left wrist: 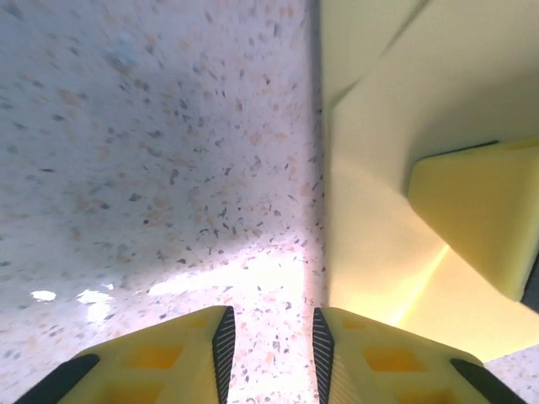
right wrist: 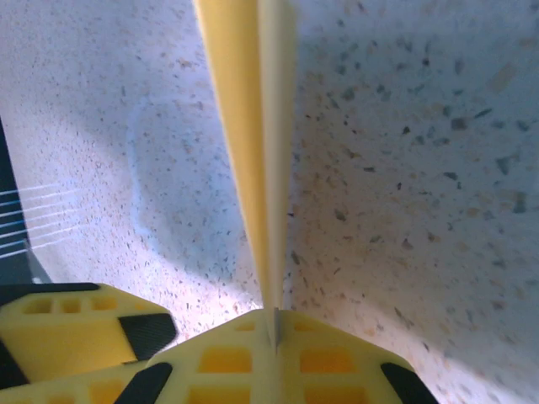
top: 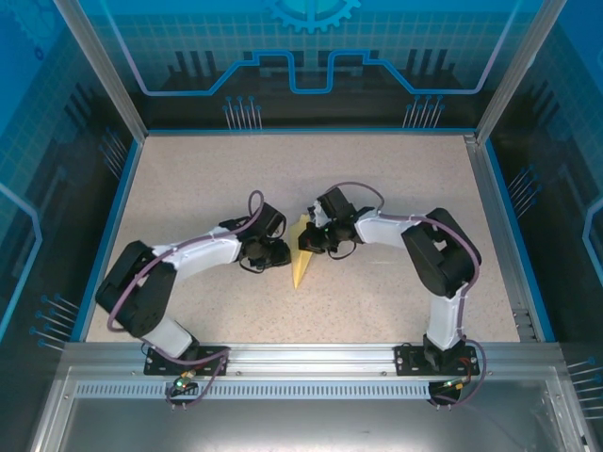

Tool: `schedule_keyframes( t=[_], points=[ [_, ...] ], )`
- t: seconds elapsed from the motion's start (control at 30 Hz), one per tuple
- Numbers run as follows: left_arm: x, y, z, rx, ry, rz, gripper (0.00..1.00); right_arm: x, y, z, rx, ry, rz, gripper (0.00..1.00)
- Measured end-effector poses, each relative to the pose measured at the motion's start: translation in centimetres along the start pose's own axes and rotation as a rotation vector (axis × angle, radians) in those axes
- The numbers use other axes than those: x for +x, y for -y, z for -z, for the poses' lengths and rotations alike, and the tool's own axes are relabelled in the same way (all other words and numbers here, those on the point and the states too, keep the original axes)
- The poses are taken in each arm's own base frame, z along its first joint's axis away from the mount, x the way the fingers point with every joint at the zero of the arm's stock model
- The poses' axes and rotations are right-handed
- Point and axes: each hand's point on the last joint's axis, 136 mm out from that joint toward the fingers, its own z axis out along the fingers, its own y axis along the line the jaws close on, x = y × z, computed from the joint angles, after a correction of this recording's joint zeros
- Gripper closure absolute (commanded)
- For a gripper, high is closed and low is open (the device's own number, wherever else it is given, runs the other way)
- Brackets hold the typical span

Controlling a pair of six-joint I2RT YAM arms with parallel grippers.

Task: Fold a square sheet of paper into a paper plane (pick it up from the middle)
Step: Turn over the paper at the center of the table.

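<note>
Paper plane [top: 301, 256]: a narrow yellow folded strip near the middle of the desk [top: 396, 179], between the two claws.
Long axis: it runs far to near, leaning a little left, with the pointed tip at the near end.
Right claw [right wrist: 275, 324]: pinched tight on the folded paper. In its wrist view the yellow layers rise straight out of the closed fingers and stretch away from them.
Grip spot: from above, the right claw meets the plane at its far, wider part, coming in from the right.
Left claw [left wrist: 272, 337]: a narrow gap, nothing in it; speckled desk shows between the black pads.
Left claw to paper: the plane lies just to its right, close beside the tip. I would say it is not touching, though the top view is too crowded there to be sure.
Nearer arm: both are close, but only the right has hold of the paper.
How the paper sits: it seems to stand on edge with its flaps pressed together rather than lying flat.
What the next move turns on: the left claw has to travel right, across the long axis, to reach the crease.
Risk: a sideways push could twist the thin paper out of the right claw's pinch.
</note>
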Motion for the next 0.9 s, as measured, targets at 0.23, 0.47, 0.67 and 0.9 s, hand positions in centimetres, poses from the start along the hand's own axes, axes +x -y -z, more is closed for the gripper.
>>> schedule_keyframes(
  t=[0.23, 0.47, 0.67, 0.9],
  points=[
    [-2.3, -1.0, 4.7, -0.01, 0.219, 0.056, 0.57, -2.4, 0.0, 7.0, 0.3, 0.106, 0.155, 0.94],
    [-2.8, -4.7, 7.3, -0.074, 0.371, 0.17, 0.43, -2.4, 3.3, 13.3, 0.815, 0.112, 0.256, 0.93],
    [-2.3, -7.5, 8.8, -0.124, 0.453, 0.256, 0.36, -0.7, 5.8, 12.0, 1.064, -0.032, 0.326, 0.93],
    [-1.7, -9.4, 10.0, -0.141, 0.508, 0.317, 0.33, 1.1, 5.7, 5.4, 1.095, -0.166, 0.354, 0.86]
  ],
)
